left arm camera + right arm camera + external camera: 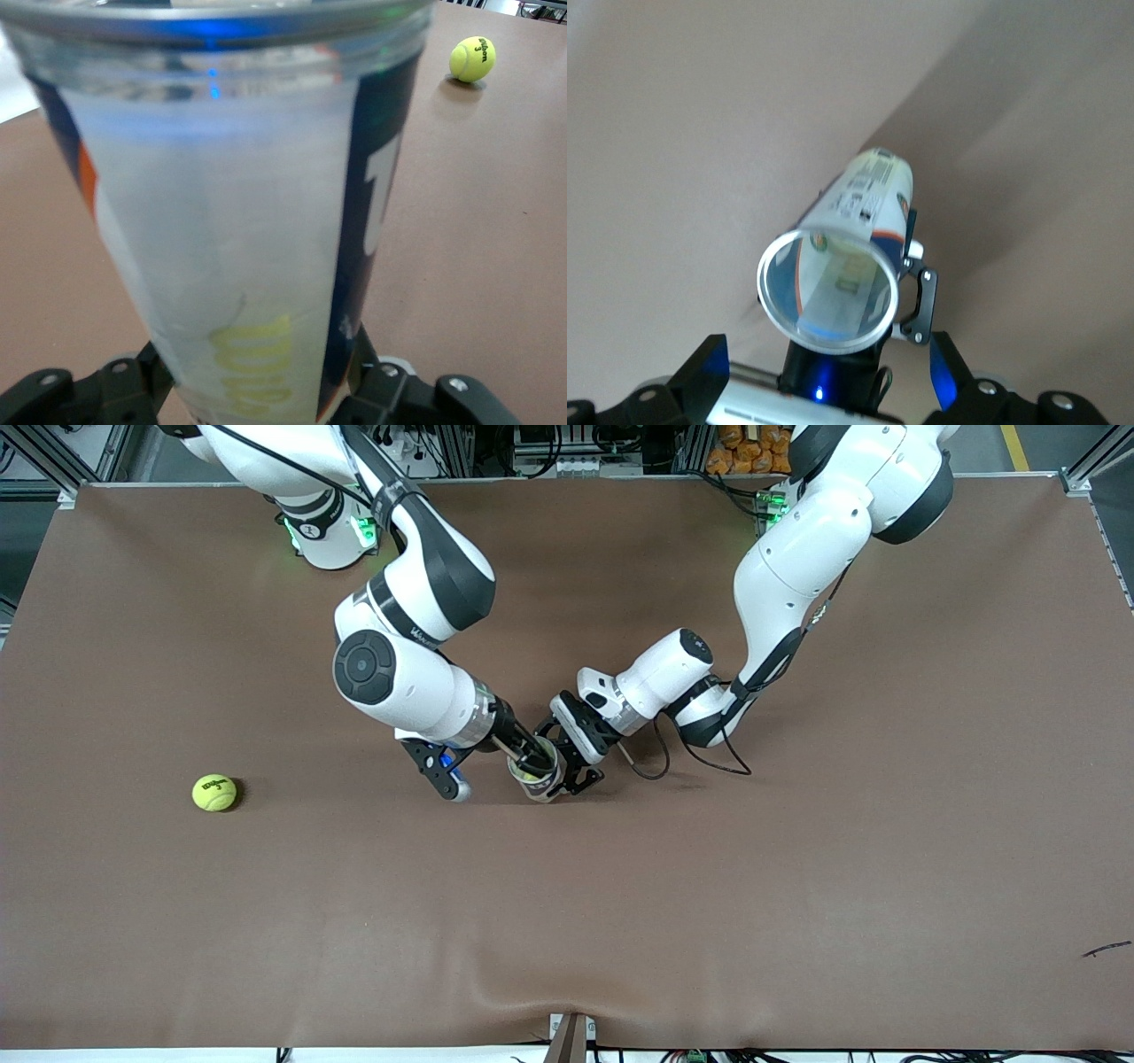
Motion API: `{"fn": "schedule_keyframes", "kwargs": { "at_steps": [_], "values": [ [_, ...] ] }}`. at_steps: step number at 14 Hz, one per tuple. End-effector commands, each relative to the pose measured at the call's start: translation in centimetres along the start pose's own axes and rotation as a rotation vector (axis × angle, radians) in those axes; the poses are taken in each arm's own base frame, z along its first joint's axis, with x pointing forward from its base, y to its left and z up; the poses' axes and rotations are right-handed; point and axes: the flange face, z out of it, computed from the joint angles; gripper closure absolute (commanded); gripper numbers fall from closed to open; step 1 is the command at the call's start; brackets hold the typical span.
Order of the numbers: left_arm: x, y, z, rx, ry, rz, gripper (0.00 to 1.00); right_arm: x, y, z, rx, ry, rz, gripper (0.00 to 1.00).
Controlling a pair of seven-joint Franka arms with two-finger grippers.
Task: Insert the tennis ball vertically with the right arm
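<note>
At mid-frame on the brown surface [797, 868], the can [864, 190] is clamped by the left claw [578, 769]; the right claw [532, 762] is spread wide, empty, over its mouth; no tennis ball is seen inside; the rim could be snagged on withdrawal, tipping the can.

— Where's the tennis ball [214, 793]?
— Yellow-green, black logo up, resting on the brown table [797, 886] toward the right arm's end.
— And the can [538, 772]?
— A clear plastic tube, upright mid-table, open mouth up, something yellow inside.
</note>
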Motion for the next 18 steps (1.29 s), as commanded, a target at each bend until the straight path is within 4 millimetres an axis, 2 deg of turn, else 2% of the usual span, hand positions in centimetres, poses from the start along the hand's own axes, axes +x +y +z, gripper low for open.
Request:
{"fn": "schedule_keyframes", "kwargs": {
  "at_steps": [1,4,8,10,13,15,16,18],
  "values": [
    [0.2,-0.3,0.0,-0.003,0.021,0.02,0.22,3.0,1.8,-0.6,-0.073,0.019,-0.095,0.0],
    [-0.5,-1.2,-0.2,-0.011,0.016,0.059,0.21,8.5,6.3,-1.3,-0.241,0.098,-0.28,0.0],
    [-0.8,-1.2,-0.1,-0.014,0.012,0.061,0.21,16.2,12.4,-3.4,-0.281,0.048,-0.434,0.0],
    [-0.8,-1.2,-0.1,-0.014,0.012,0.061,0.21,19.9,16.0,-4.0,-0.295,0.007,-0.511,0.0],
    [-0.7,-1.1,-0.2,-0.015,0.013,0.062,0.21,28.1,22.7,-6.1,-0.292,-0.049,-0.637,0.0],
    [-0.6,-1.0,-0.2,-0.015,0.015,0.062,0.21,32.7,25.7,-7.4,-0.281,-0.053,-0.698,0.0],
    [-0.7,-1.0,-0.2,-0.016,0.014,0.062,0.21,34.9,26.6,-7.1,-0.275,-0.067,-0.736,0.0],
    [-0.4,-1.0,-0.3,-0.016,0.018,0.067,0.21,39.9,30.4,-6.5,-0.262,-0.098,-0.796,0.0]
  ]
}}
